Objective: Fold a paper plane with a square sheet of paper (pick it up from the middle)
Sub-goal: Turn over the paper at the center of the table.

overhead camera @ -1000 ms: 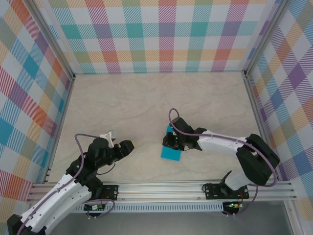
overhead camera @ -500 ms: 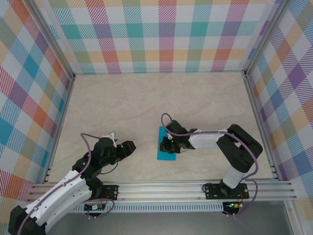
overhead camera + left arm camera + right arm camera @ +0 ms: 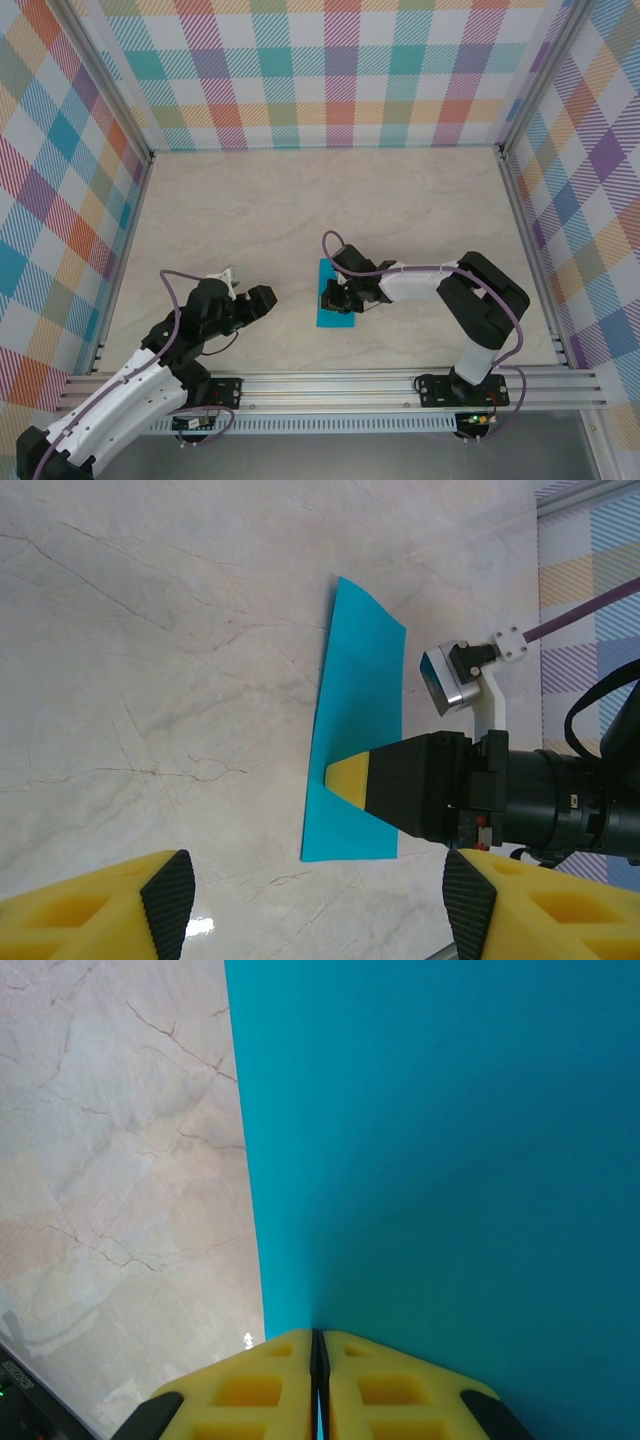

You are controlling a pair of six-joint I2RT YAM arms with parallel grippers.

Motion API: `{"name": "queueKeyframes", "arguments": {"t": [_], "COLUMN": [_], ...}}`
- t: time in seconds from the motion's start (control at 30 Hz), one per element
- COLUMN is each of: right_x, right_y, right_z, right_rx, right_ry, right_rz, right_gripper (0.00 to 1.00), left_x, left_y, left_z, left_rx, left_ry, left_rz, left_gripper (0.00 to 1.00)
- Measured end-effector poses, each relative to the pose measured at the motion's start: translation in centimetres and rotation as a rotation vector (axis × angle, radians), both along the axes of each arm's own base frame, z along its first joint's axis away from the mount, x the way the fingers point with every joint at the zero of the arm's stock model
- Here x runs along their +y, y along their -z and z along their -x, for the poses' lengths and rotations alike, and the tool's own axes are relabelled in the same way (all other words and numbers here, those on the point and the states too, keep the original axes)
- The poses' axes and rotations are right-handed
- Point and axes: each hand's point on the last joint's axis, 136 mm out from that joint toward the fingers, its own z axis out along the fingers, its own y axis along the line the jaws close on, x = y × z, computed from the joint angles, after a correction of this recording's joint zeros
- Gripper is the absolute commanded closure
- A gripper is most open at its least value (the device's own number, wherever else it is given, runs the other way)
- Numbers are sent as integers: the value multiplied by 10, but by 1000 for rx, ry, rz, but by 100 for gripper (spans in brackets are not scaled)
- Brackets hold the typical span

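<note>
The table (image 3: 250, 210) is hard and smooth. The square sheet of paper (image 3: 360, 680) lies flat on it, folded narrow, right under my right gripper (image 3: 345, 778) and just ahead of my left gripper (image 3: 318, 880). I think it is light, thin and slippery, so I would grab its middle. My right jaws are squeezed together, tips pressing on the paper. My left jaws are wide apart, holding nothing.

White-and-black arms (image 3: 410, 285) trail purple cables (image 3: 590, 606), with yellow gripper fingers (image 3: 80, 920) (black pads at the tips).
</note>
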Motion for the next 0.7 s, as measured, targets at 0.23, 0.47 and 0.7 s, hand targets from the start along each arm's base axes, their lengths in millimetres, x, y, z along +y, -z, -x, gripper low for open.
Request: {"name": "queueKeyframes", "arguments": {"t": [0.23,0.47,0.7], "right_x": [-3,-14,-36], "right_y": [-1,-2,-36], "right_z": [4,13,30], "right_rx": [20,52,-12], "right_ry": [-3,-6,1], "right_rz": [28,81,38], "right_gripper": [89,88,72], "left_x": [-1,-3,-4], "left_y": [17,18,10], "left_z": [0,1,2], "left_rx": [62,69,37], "left_ry": [7,16,37], "left_rz": [-39,-42,-27], "left_gripper": [31,31,37]}}
